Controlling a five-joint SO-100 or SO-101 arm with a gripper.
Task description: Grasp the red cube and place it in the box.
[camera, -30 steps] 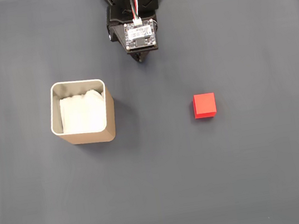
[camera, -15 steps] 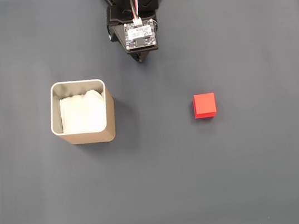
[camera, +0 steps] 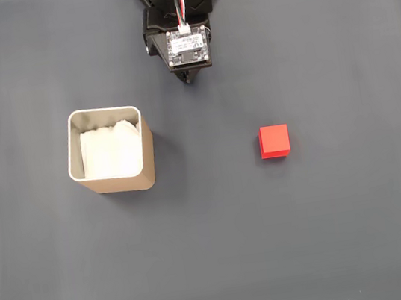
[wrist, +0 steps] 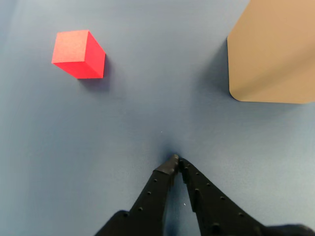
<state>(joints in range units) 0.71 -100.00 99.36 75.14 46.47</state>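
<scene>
Jaws (wrist: 176, 160) together and empty at 12 o'clock in the fixed view, tips low over the gray surface (camera: 223, 252), red cube (camera: 274, 141) at 3 o'clock and box (camera: 110, 150) at 9, well apart, likely awaiting the reach.

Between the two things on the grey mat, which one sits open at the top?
The square tan box with a silvery rim, left of the arm in the fixed view, is open, showing white lining. The small red cube on the right is solid and closed.
</scene>
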